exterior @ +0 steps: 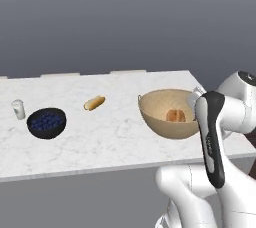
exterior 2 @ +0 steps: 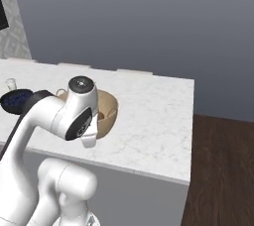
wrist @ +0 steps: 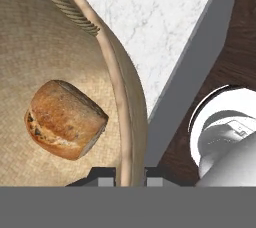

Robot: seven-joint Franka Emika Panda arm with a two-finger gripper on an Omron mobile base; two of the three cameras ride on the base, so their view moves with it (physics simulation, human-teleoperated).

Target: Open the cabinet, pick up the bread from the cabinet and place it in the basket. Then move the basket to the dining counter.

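The tan basket (exterior: pixel 159 119) rests near the right end of the dining counter (exterior: pixel 110 139), a white marble slab. The bread (exterior: pixel 175 115), a small golden-brown loaf piece, lies on the basket's floor. In the hand view the bread (wrist: pixel 65 119) is left of centre inside the woven basket (wrist: pixel 40 37). My gripper (wrist: pixel 131 178) is shut on the basket's rim, one fingertip inside the wall and one outside. The right base view shows the basket (exterior 2: pixel 109 113) partly behind my arm. The cabinet is out of view.
A dark bowl of blue berries (exterior: pixel 46 122), a small glass (exterior: pixel 18 109) and an orange-tan roll (exterior: pixel 94 103) lie further left on the counter. The counter's right edge (exterior 2: pixel 191 121) drops to a dark wood floor (exterior 2: pixel 223 170). A grey wall stands behind.
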